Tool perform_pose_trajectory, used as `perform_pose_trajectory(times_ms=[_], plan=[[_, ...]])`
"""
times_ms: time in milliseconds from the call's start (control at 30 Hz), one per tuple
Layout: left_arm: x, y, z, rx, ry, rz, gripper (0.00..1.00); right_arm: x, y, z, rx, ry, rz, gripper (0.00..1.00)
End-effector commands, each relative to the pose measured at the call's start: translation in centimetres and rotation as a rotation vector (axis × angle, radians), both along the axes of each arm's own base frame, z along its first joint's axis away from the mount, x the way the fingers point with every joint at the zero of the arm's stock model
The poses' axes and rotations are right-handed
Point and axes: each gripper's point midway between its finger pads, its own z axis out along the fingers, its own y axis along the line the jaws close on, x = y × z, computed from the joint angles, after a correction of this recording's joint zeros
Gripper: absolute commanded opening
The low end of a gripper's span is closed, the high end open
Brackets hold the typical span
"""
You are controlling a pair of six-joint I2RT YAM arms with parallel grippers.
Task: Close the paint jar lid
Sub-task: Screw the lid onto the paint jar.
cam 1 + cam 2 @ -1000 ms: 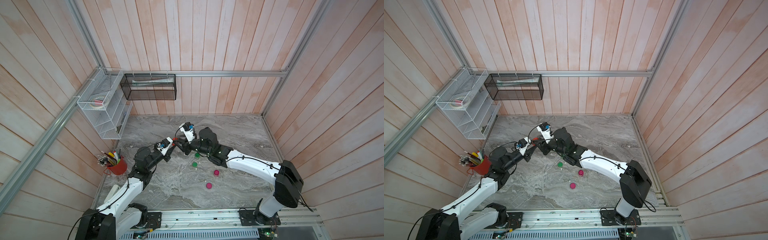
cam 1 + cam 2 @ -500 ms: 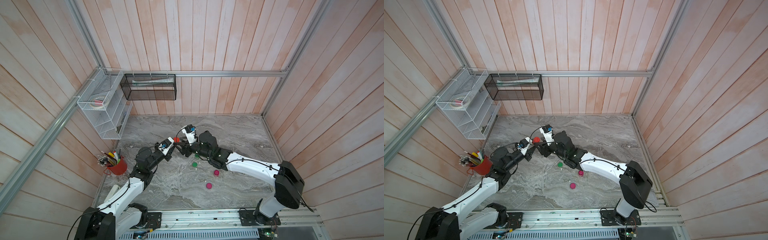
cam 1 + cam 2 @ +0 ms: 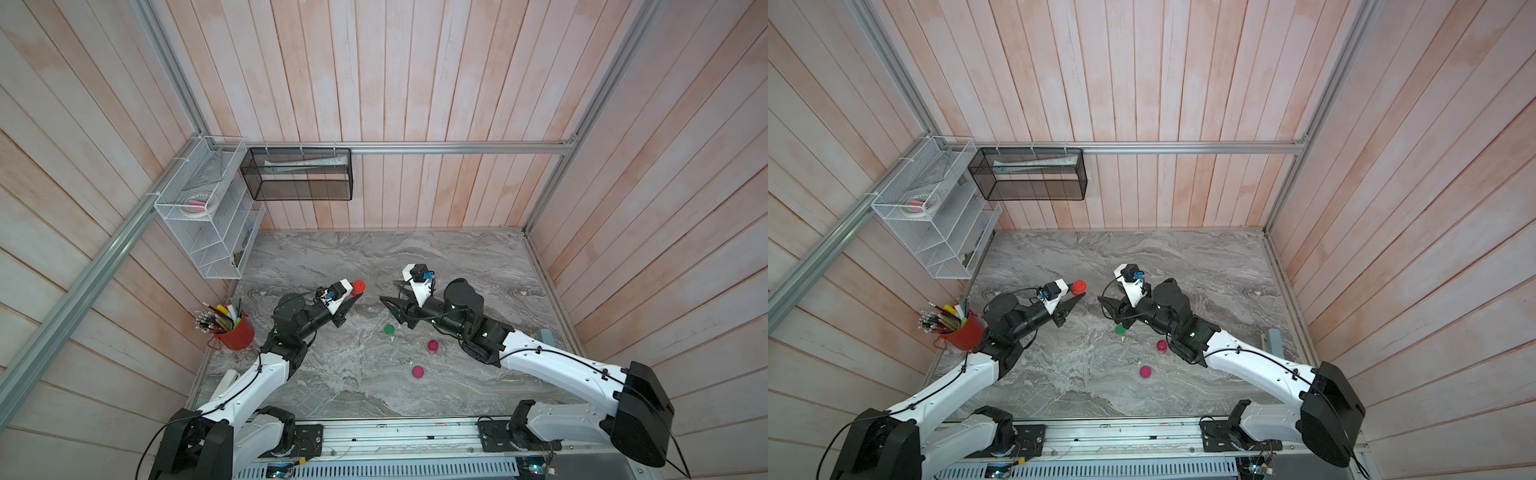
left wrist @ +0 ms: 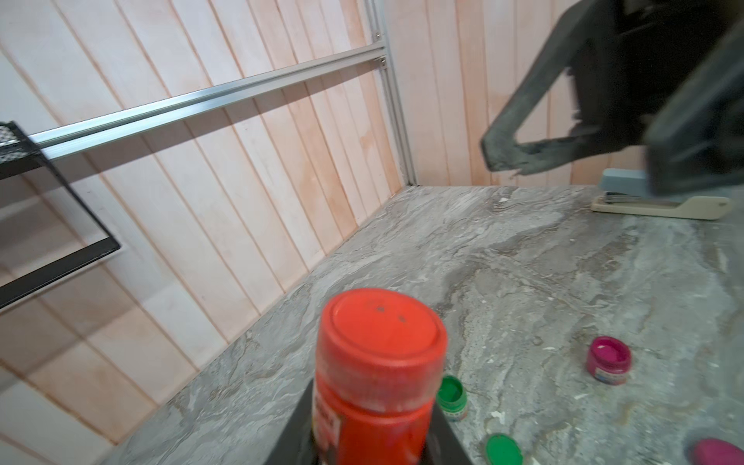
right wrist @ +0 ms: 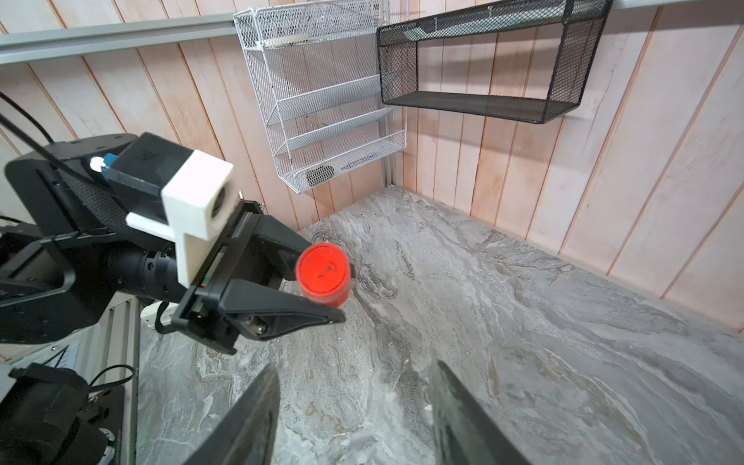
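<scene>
A red paint jar [image 3: 358, 286] [image 3: 1078, 286] hangs above the marble table. Its red lid [image 4: 380, 328] [image 5: 322, 269] sits on its top. My left gripper [image 3: 353, 296] [image 3: 1076, 294] [image 4: 370, 437] [image 5: 322, 280] is shut on the jar's body, one finger on each side. My right gripper [image 3: 388, 291] [image 3: 1105, 294] [image 5: 354, 386] [image 4: 499, 153] faces the lid from a short way to the right. Its jaws stand open with nothing between them.
An open green jar [image 3: 389, 329] [image 4: 453, 396] and its green lid [image 4: 503, 449] lie on the table under the grippers. A magenta jar [image 3: 433, 345] and a magenta lid [image 3: 417, 371] lie nearer the front. A stapler [image 3: 545, 336], a red pencil cup [image 3: 235, 332] and wall baskets [image 3: 299, 174] stand at the sides.
My right gripper has opened, let go of the red lid and drawn back to the right. The jar stays in my left gripper, which has barely moved.
</scene>
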Motion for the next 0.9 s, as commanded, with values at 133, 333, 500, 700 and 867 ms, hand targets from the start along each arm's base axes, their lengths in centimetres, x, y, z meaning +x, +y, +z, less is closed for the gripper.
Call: perform_pose_trajectory(times_ms=[133, 333, 500, 700, 867], plan=[[-3.5, -3.1, 1.4, -0.052, 0.032, -0.313, 0.27, -1.2, 0.2, 1.7, -0.052, -0.159, 0.164, 0.55], [-4.1, -3.5, 1.0, -0.053, 0.062, -0.373, 0.27, -1.5, 0.3, 2.5, -0.058, -0.212, 0.263, 0.53], [-4.8, -4.0, 1.0, -0.061, 0.083, -0.426, 0.27, -1.5, 1.3, 1.8, -0.098, -0.200, 0.336, 0.50], [-4.8, -4.0, 0.8, -0.057, 0.089, -0.428, 0.27, -1.7, 2.0, 1.4, -0.093, -0.179, 0.381, 0.49], [-4.7, -4.0, 0.9, -0.057, 0.085, -0.424, 0.27, -2.4, 2.6, 1.0, -0.094, -0.157, 0.433, 0.49]])
